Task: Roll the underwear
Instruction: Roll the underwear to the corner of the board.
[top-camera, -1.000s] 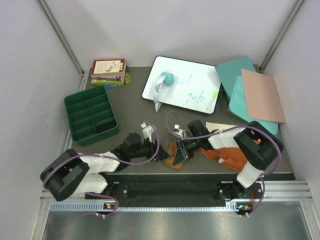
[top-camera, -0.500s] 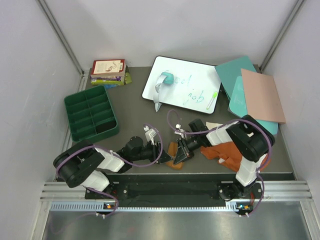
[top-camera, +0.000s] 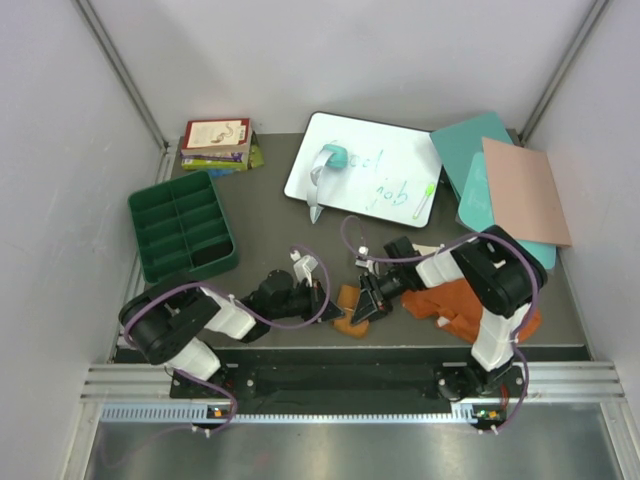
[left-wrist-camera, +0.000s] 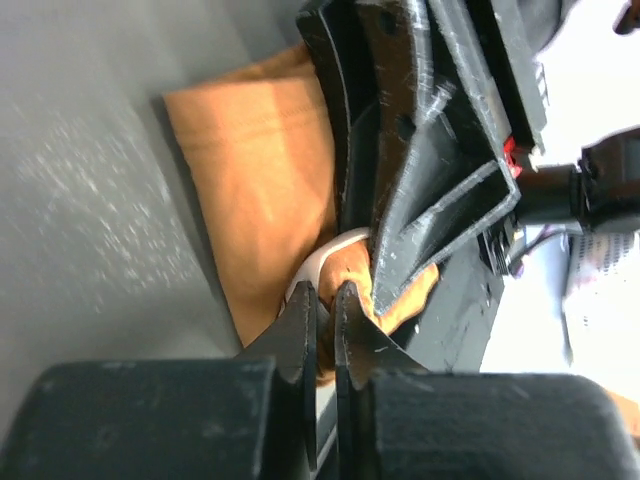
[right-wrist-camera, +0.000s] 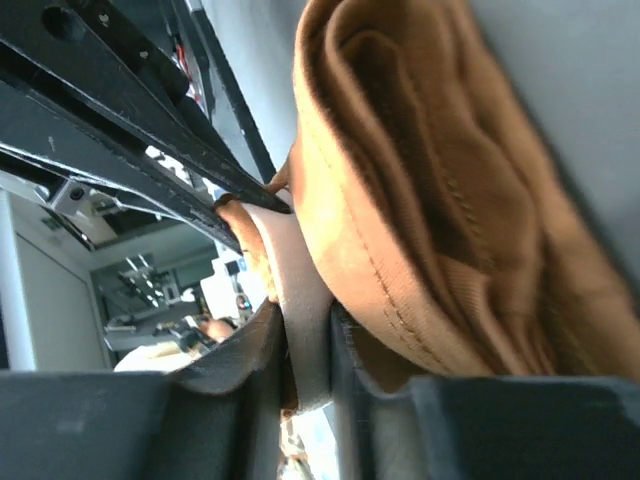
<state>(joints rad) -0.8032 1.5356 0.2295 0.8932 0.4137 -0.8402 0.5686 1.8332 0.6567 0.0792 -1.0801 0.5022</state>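
Pinching from both sides at the near edge of the table (top-camera: 270, 225), the two grippers meet over the mustard-tan brief (top-camera: 349, 312), which lies bunched between them. The left gripper (left-wrist-camera: 320, 300) has its fingers drawn almost together, only a thin slit between them, and a strip of the pale waistband (right-wrist-camera: 303, 295) sits in that slit, with the folded tan cloth spreading beyond the tips. The right gripper (right-wrist-camera: 300, 325) is clamped on the same waistband from the opposite side, its pads pressed flat against the cream strip while thick folds of the brief bulge out to one side. From above, the left gripper (top-camera: 322, 298) and the right gripper (top-camera: 362, 308) nearly touch tip to tip. Just beside the right arm lies the rust-orange brief (top-camera: 462, 306), crumpled and partly under that arm. Farther back on the left stands a green compartment tray (top-camera: 150, 215). Beyond it a whiteboard (top-camera: 390, 165) with green writing lies mid-table, with teal boards (top-camera: 465, 140) and a pink board (top-camera: 522, 190) stacked at the far right and a pile of books (top-camera: 215, 140) at the far left.
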